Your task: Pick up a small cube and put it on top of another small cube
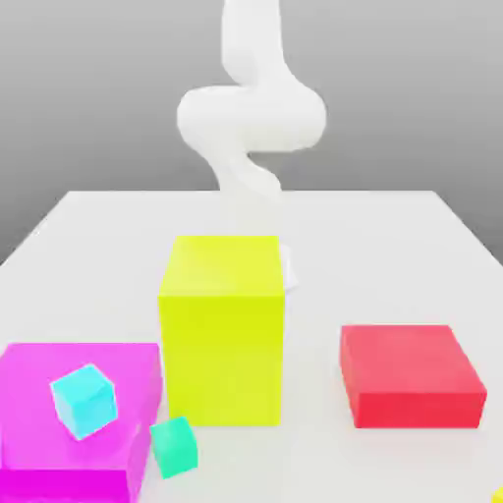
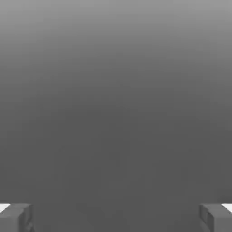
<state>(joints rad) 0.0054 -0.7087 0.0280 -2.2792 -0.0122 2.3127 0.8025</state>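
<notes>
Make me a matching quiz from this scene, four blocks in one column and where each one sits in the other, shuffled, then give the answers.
Things:
1. light blue cube
2. green cube
3. yellow block
4. red block

Places:
A. on the exterior view's right of the table
B. on top of the magenta block
C. middle of the table, in front of the arm
D. on the table, by the magenta block's corner

Pairs: 1-B, 2-D, 3-C, 4-A

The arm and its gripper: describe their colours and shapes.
The arm is plain white, built of thick rounded segments with smooth curved joints, with no visible cables or markings. The gripper has two blocky dark grey fingers with white patches at their outer edges.
</notes>
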